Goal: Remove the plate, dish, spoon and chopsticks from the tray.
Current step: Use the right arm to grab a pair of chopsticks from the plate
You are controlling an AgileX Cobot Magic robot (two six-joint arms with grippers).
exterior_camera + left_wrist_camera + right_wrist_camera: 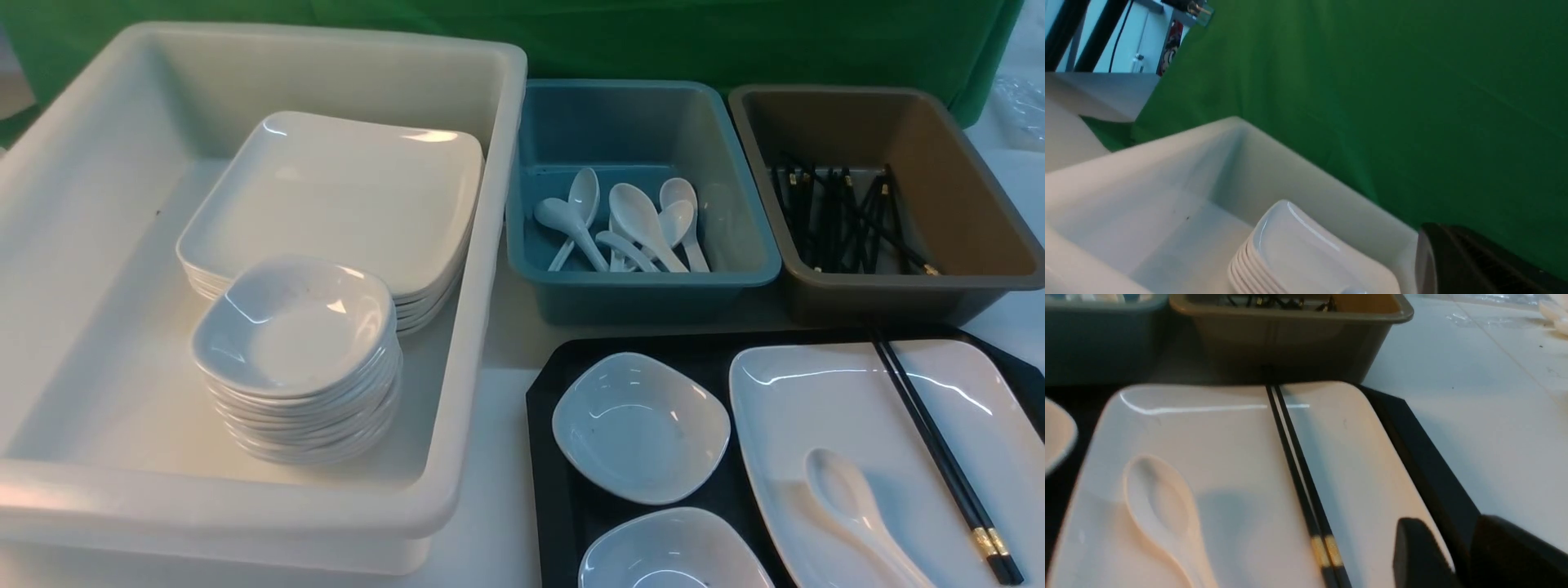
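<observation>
The black tray lies at the front right. On it are two small white dishes and the large white plate. The spoon and the black chopsticks lie on the plate. Neither gripper shows in the front view. In the right wrist view my right gripper hovers open at the plate's right rim, one finger over the plate and the other over the tray's edge, beside the chopsticks and spoon. My left gripper is shut, empty, in front of the white bin.
A big white bin at the left holds a stack of plates and a stack of dishes. Behind the tray stand a blue bin with spoons and a brown bin with chopsticks. Green cloth hangs at the back.
</observation>
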